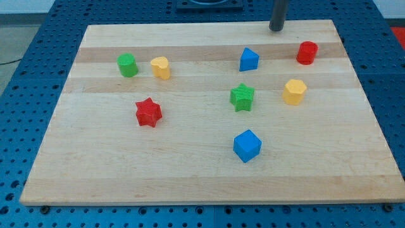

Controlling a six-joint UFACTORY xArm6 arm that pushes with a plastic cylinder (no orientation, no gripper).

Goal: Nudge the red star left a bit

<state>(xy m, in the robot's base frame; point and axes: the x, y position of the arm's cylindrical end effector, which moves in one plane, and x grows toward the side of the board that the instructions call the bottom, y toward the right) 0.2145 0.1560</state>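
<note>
The tool's tip [276, 29] stands bare, clamping nothing, at the tabletop's [190, 177] top edge; the red star [149, 112] lies well apart, down toward the view's lower left; the tip must first reach its right side.

Only a short part of the robot shows: a straight rod, round in section, of a dark grey colour that is almost black. Its surface is smooth and plain, a little lighter along one side where the light falls, and it carries no cables, no screws and no markings that can be seen. My tip [276, 30] is the lower end of this rod, cut flat and of the same dark colour.
</note>
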